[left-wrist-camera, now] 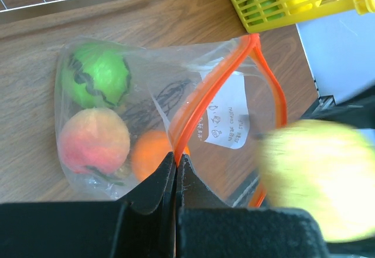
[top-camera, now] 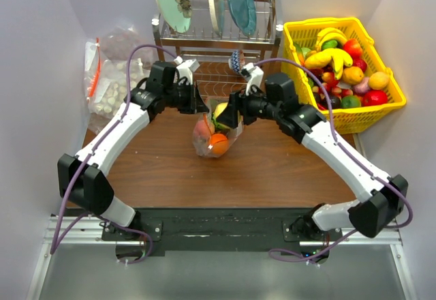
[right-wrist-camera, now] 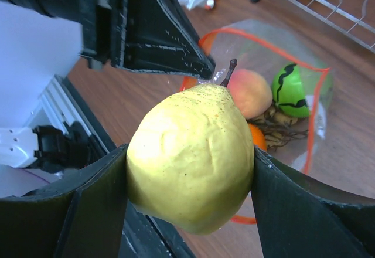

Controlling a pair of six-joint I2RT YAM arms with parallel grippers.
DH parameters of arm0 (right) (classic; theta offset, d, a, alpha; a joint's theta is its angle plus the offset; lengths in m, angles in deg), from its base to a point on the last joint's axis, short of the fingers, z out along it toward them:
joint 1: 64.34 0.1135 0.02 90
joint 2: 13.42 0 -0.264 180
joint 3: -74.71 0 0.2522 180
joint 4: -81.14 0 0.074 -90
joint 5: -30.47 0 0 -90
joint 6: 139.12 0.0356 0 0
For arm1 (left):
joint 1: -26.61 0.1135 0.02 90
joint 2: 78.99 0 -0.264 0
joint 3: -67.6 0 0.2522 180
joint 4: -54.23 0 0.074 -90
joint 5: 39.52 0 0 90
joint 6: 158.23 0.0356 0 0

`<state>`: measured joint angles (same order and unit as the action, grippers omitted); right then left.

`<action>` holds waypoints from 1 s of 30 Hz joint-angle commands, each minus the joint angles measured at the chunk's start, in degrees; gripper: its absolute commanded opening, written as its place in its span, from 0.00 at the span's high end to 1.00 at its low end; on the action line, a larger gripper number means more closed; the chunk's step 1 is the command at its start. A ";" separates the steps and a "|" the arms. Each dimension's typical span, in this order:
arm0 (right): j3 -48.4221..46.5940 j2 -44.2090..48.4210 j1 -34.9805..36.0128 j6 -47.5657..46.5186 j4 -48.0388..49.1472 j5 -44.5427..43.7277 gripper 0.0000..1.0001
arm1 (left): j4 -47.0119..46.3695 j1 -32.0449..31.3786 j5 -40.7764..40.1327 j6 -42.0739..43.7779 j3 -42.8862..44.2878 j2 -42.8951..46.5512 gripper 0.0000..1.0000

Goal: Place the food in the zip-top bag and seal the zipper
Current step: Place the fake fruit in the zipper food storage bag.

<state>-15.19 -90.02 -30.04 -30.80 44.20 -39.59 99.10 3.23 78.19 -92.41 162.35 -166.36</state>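
Note:
The clear zip-top bag (top-camera: 216, 138) lies on the wooden table's middle with its mouth held open. Inside are a green round fruit (left-wrist-camera: 96, 73), a peach (left-wrist-camera: 94, 141), an orange (left-wrist-camera: 151, 152) and small brown pieces (right-wrist-camera: 275, 120). My left gripper (left-wrist-camera: 176, 159) is shut on the orange-red zipper (left-wrist-camera: 199, 102) at the mouth's near edge; it also shows in the top view (top-camera: 196, 102). My right gripper (right-wrist-camera: 188, 152) is opening around a yellow-green pear (right-wrist-camera: 190, 164) just above the bag's mouth. The pear shows blurred in the left wrist view (left-wrist-camera: 316, 179).
A yellow basket (top-camera: 368, 119) of toy fruits stands at the right. A metal dish rack (top-camera: 218, 41) with plates (top-camera: 172, 0) is behind the bag. Clear bags of white lumps (top-camera: 109, 82) lie at the back left.

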 commanded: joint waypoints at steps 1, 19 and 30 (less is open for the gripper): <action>-2.52 -3.55 1.03 -2.07 -0.81 -3.42 0.15 | 0.00 0.08 0.33 1.16 2.94 0.10 1.00; -16.75 0.39 1.29 -5.41 -16.97 -30.70 0.04 | -0.97 0.00 0.86 1.24 1.80 0.63 1.00; -21.95 1.80 -13.64 -3.30 -25.86 -43.49 0.11 | -3.25 0.08 2.27 1.77 -0.92 1.50 1.00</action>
<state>-35.72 -89.54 -38.93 -35.04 22.16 -77.07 98.62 3.23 78.76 -92.17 162.46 -166.36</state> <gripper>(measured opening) 0.898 0.023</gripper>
